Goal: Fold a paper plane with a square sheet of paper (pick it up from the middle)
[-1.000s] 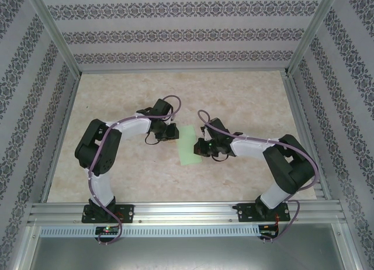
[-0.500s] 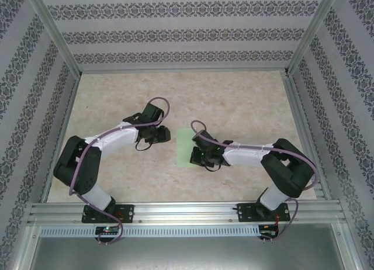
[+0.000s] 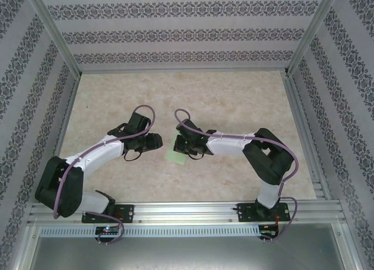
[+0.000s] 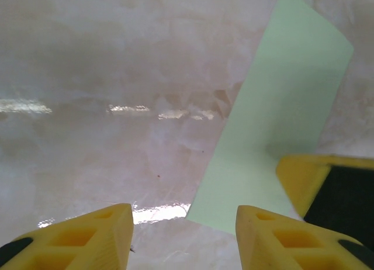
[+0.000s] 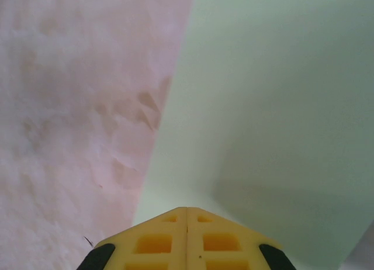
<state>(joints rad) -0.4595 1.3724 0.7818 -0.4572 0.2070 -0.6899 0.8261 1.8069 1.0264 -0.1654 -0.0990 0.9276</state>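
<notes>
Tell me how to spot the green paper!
Look at the pinkish marble table, near its middle where the two arms meet. The paper lies flat between the left gripper and the right gripper, partly under the right one. It is the only pale green thing there.

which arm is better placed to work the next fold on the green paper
Right. The right gripper is shut with its tips on the paper, seemingly pinning it. The left gripper stands open over bare table beside its edge.

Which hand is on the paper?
The right hand: its fingers are shut together over the green paper. The left hand is open, off to the paper's side.
</notes>
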